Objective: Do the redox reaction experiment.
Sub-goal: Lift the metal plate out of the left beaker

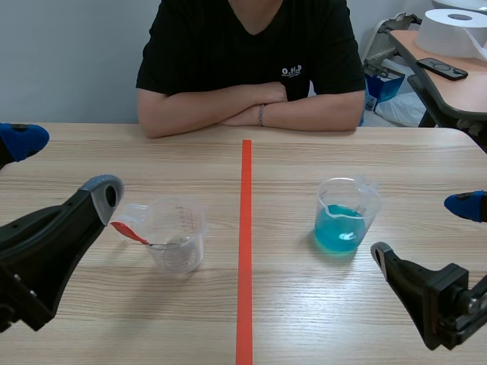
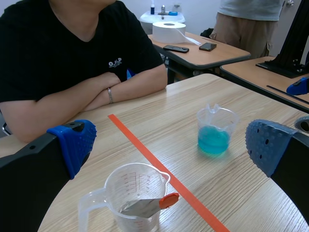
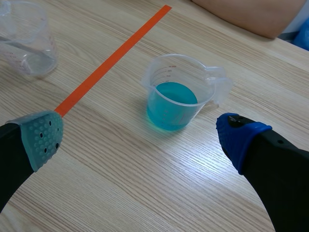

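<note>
The person [image 1: 247,57] at the top centre of the scene view is cut off above the shoulders, and all below the folded forearms is hidden behind the table [image 1: 304,304]; the chest print is too small to read. In the clear measuring cup [image 1: 176,234] at centre left, the lower end of the red-ended grey strip [image 1: 128,230] blurs behind the plastic wall. The left gripper [image 1: 65,166] loses part of one blue pad past the left edge, the right gripper [image 1: 423,228] likewise at the right edge. In the left wrist view a second person [image 2: 244,26], well behind the cup of blue liquid [image 2: 214,131], shows only at the waist.
</note>
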Robot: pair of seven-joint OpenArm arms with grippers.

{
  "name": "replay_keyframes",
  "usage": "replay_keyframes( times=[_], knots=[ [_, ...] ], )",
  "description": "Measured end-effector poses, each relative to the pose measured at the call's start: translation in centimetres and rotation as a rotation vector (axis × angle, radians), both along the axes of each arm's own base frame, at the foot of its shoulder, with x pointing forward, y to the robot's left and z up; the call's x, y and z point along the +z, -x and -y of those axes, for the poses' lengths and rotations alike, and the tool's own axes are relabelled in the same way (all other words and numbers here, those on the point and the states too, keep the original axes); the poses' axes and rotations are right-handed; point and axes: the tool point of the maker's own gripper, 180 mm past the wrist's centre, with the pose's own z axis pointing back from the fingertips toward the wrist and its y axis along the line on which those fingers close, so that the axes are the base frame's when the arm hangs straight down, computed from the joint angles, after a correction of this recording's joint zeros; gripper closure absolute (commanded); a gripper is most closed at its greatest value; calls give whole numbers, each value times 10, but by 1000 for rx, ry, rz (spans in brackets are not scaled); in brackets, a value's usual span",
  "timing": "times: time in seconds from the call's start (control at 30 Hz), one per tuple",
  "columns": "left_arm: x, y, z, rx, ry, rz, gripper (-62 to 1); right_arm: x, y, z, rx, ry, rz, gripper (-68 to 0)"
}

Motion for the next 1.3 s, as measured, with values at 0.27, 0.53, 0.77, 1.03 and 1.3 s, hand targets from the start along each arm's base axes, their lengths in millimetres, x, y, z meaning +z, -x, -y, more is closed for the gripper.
replay_keyframes(
  times=[0.27, 0.53, 0.77, 1.03, 1.3],
  knots=[
    [0, 0, 0, 0, 0, 0, -623, 0, 0, 0, 0, 0, 0, -679],
    [0, 0, 0, 0, 0, 0, -623, 0, 1, -2, 11, -4, -2, -679],
    [0, 0, 0, 0, 0, 0, -623, 14, -1, -8, 84, -9, 56, -679],
    [0, -1, -1, 8, -3, 1, -623, 23, -8, -19, 181, 13, 87, -679],
    [-4, -12, -33, 162, -133, 41, -623, 28, -10, -40, 262, -11, 106, -679]
  ],
)
